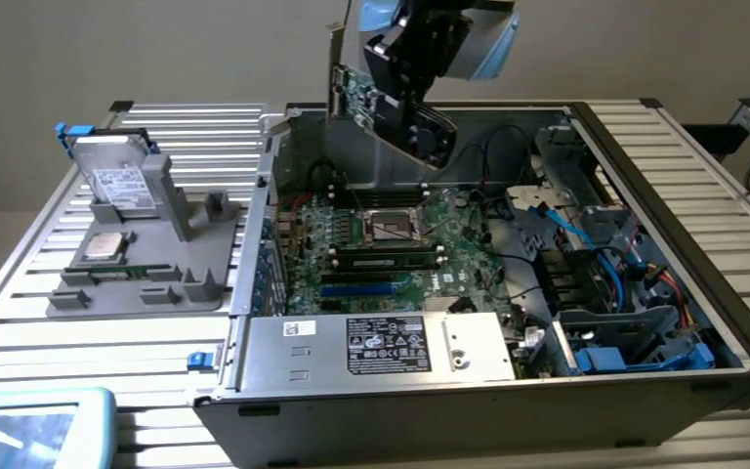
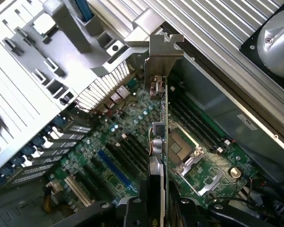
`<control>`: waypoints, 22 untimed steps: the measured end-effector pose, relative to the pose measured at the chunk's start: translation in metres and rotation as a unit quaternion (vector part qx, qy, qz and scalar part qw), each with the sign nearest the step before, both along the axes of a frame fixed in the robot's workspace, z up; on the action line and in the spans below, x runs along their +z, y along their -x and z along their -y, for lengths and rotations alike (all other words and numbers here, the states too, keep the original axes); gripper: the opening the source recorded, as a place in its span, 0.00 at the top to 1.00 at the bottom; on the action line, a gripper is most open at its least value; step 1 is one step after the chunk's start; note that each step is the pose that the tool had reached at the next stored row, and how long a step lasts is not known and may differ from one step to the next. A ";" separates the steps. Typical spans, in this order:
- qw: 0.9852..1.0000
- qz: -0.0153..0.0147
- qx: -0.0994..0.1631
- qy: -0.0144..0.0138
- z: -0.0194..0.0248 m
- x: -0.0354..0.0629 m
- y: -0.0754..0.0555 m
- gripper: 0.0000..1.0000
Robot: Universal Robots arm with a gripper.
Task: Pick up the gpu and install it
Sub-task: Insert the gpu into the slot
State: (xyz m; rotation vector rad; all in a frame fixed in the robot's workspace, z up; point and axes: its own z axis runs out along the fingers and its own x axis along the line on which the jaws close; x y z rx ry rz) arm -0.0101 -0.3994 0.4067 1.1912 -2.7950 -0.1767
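Fingers pinch the gpu near its middle, in the air over the open case. In the exterior view, blue slots lie at its 6 o'clock. It hangs tilted, so we'd level it, square its edge to the slot and aim the bracket at the rear grille.

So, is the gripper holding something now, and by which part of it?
Yes: the gripper holds the gpu above the open computer case, clamped on its flat faces, away from the metal bracket.
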 end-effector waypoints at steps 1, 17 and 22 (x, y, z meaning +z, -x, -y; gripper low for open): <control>1.000 0.001 0.008 -0.001 0.0000 0.0000 0.000 0.73; 0.989 0.010 0.147 -0.013 0.0000 0.0000 0.000 0.73; 0.981 0.013 0.192 -0.014 0.0000 0.0000 0.000 0.73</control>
